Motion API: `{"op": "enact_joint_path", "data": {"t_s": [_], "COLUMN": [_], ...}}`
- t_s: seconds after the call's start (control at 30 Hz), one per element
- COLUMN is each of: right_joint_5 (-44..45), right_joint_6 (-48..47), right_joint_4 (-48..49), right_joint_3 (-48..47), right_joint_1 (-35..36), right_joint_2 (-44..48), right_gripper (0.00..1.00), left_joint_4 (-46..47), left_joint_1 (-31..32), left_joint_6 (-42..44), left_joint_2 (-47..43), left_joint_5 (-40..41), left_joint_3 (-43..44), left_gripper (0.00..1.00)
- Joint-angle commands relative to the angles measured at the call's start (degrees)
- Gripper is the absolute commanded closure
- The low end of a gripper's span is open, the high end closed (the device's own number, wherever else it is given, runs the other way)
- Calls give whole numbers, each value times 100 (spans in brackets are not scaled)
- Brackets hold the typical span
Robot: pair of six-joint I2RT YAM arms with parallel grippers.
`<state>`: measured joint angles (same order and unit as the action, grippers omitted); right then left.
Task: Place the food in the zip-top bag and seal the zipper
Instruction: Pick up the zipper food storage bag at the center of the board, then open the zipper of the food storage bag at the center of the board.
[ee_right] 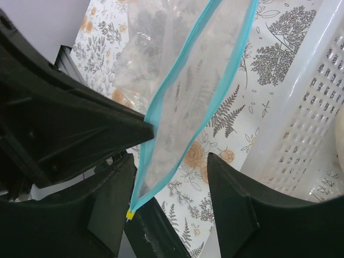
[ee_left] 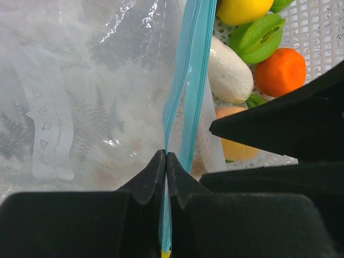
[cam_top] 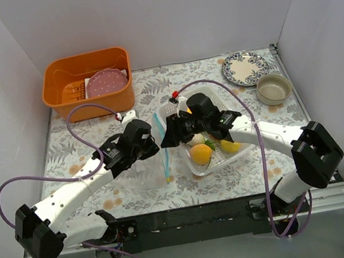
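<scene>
White walls box in a flower-print table, and on it your left hand is clamped tight on the zipper near the middle of the clear bag's mouth. It holds the bag up on edge just beside the white basket, where the food sits. Your right hand has its jaws apart, straddling the mouth near its middle and gripping nothing. Catch one lip only, not both strips, then draw it sideways so the mouth gapes. Only a white label with small pictograms shows; no words are readable.
</scene>
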<state>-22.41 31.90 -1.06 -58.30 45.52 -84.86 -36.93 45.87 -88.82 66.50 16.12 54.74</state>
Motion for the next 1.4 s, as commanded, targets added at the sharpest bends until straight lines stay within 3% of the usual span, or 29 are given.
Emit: {"op": "enact_joint_path", "data": {"t_s": [0.0,0.23,0.27,0.33,0.4,0.7,1.0,1.2,1.27,1.37], "right_joint_5": [114,36,35,-17,44,782,1099,783,747,835], "right_joint_6": [-96,-149,-166,-175,-175,-412,-448,-500,-536,-553], "right_joint_4": [185,168,168,168,141,-964,-1362,-1116,-1037,-844], "right_joint_3": [-418,-559,-585,-621,-665,-1552,-1790,-1763,-1720,-1535], "right_joint_1": [36,62,63,71,71,71,80,98,98,98], "right_joint_2": [-215,-496,-531,-619,-672,-1418,-1692,-1560,-1455,-1008], "right_gripper": [39,53,57,75,83,99,99,97,91,63], "left_joint_4": [-104,-262,-288,-333,-420,-1806,-3423,-2724,-2593,-2294], "left_joint_1": [10,10,10,10,10,10,1,10,10,10], "left_joint_6": [40,-4,-13,-31,-57,-74,-856,-523,-505,-382], "left_joint_2": [-374,-533,-550,-603,-647,-1015,-1245,-1122,-930,-832], "left_joint_5": [-21,110,128,172,225,1402,2377,1921,1851,1737], "left_joint_3": [212,265,265,248,274,959,1487,1241,1214,1127], "left_gripper": [100,100,100,100,100,100,100,100,100,100]}}
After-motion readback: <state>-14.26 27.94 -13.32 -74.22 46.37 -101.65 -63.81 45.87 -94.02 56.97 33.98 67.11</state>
